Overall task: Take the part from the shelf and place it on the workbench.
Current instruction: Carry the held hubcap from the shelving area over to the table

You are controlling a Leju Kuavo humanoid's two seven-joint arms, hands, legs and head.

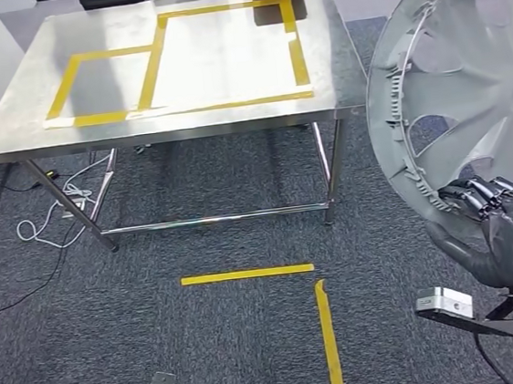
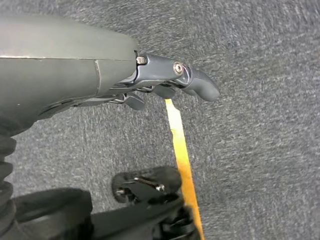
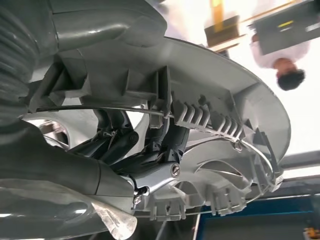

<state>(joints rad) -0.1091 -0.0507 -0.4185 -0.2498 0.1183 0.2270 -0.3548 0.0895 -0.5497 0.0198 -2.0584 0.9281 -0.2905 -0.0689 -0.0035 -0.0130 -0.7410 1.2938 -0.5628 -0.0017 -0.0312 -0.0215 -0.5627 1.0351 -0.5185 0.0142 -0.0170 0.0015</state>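
You have the part, a large silver wheel cover with spokes and a ribbed clip ring, held up at the far right of the head view, off the bench and beyond its right edge. Your right hand grips its lower rim, dark fingers hooked over the edge; the right wrist view shows those fingers threaded in among the clips on the part's back. Your left hand hangs over the grey carpet, holding nothing, its fingers only slightly apart. The steel bench stands ahead, its top marked with two yellow tape rectangles. More yellow tape strips lie on the carpet short of the bench's near edge.
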